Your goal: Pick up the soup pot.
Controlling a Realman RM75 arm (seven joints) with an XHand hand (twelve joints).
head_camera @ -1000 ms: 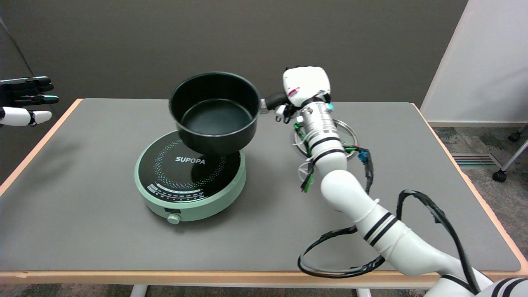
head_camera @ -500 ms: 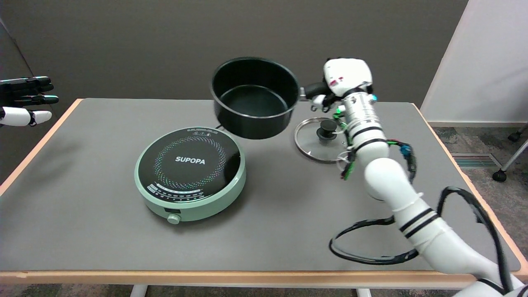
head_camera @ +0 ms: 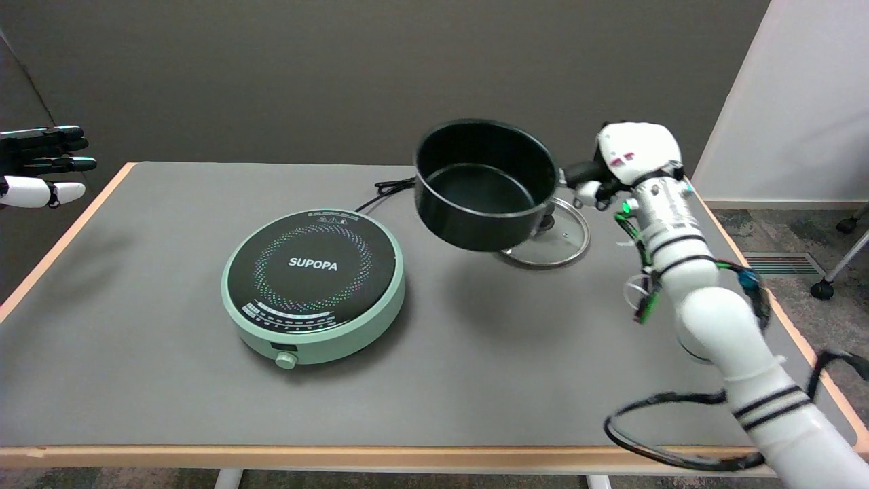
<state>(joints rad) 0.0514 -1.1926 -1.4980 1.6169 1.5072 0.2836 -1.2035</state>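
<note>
The black soup pot [head_camera: 483, 183] hangs in the air right of the cooker, empty, its mouth tilted a little toward me. My right hand [head_camera: 628, 157] grips the pot's black handle [head_camera: 577, 174] at the pot's right side, knuckles up. The pot's body covers the left part of the glass lid lying on the table behind it.
A mint-green SUPOPA induction cooker [head_camera: 313, 285] sits left of centre, its black cord [head_camera: 387, 190] trailing to the back. A glass lid [head_camera: 560, 234] lies flat under the pot. The idle left hand [head_camera: 41, 163] hovers at the upper left. The table's right edge [head_camera: 781, 299] runs to the right of my forearm.
My right hand has carried the pot off the cooker, rightward, so it now hangs over the glass lid. The cooker and lid stayed put.
</note>
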